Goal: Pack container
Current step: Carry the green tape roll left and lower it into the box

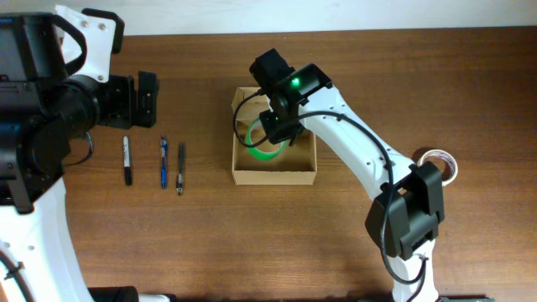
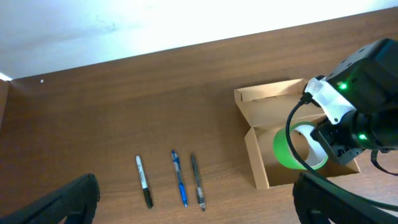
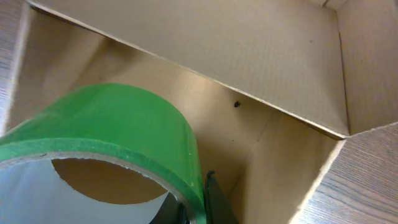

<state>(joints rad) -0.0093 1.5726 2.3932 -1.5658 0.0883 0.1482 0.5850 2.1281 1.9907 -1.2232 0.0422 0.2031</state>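
The container (image 1: 274,175) is an open tan cardboard box in the middle of the table; it also shows in the left wrist view (image 2: 256,158) and fills the right wrist view (image 3: 249,56). My right gripper (image 1: 279,134) is shut on the wall of a green tape roll (image 1: 267,149) and holds it above the box, tilted; the roll also shows in the left wrist view (image 2: 286,152) and the right wrist view (image 3: 112,124), with the fingers (image 3: 199,202) pinching its wall. My left gripper (image 1: 149,99) is open and empty at the table's far left.
Three pens lie side by side left of the box: a black marker (image 1: 127,159), a blue pen (image 1: 164,161) and a grey pen (image 1: 180,168). Another tape roll (image 1: 438,162) sits at the right, partly behind the right arm.
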